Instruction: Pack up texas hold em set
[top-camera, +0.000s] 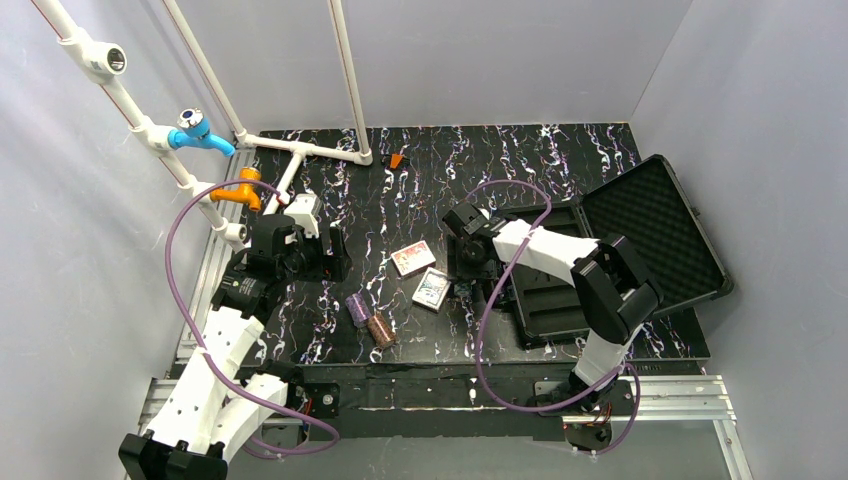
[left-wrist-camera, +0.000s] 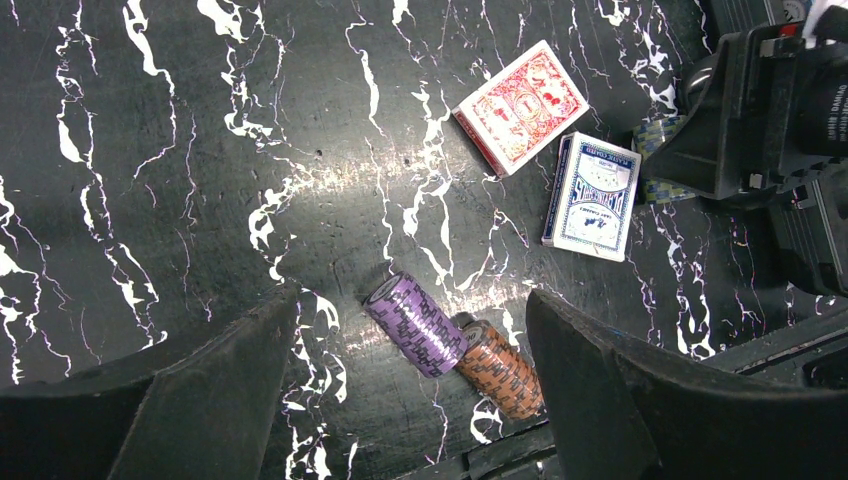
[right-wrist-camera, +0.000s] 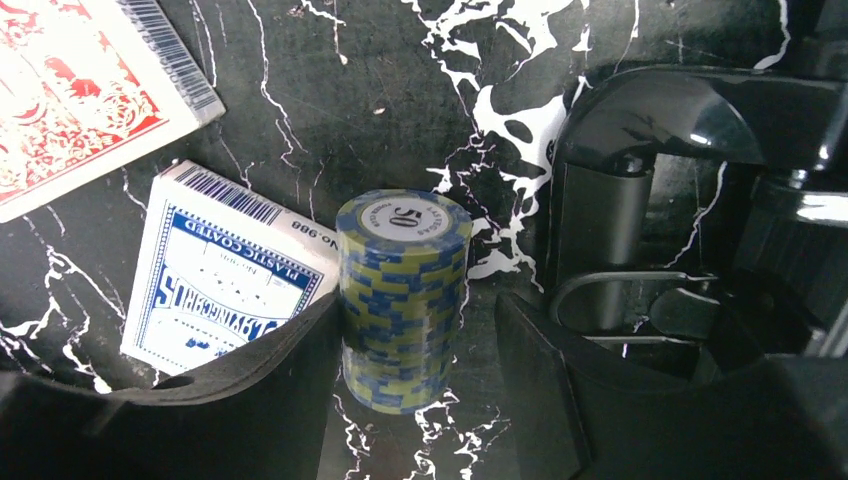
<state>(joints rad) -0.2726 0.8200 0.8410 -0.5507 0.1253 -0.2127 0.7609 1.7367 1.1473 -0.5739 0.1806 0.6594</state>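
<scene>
A stack of yellow-and-blue chips (right-wrist-camera: 403, 290) lies on its side on the table, next to the blue card box (right-wrist-camera: 225, 275). My right gripper (right-wrist-camera: 420, 320) is open around it: the left finger touches the stack and the right finger stands off with a gap. The red card box (top-camera: 413, 258) lies just beyond the blue one (top-camera: 432, 289). A purple chip roll (left-wrist-camera: 415, 325) and an orange chip roll (left-wrist-camera: 500, 368) lie on their sides, end to end. My left gripper (left-wrist-camera: 410, 400) hangs open and empty above them. The open black case (top-camera: 650, 215) lies at the right.
A white pipe frame (top-camera: 300, 150) with blue and orange fittings stands at the back left. A small orange piece (top-camera: 397, 160) lies near the back. The case's edge (right-wrist-camera: 640, 250) is close to my right finger. Purple cables loop over both arms.
</scene>
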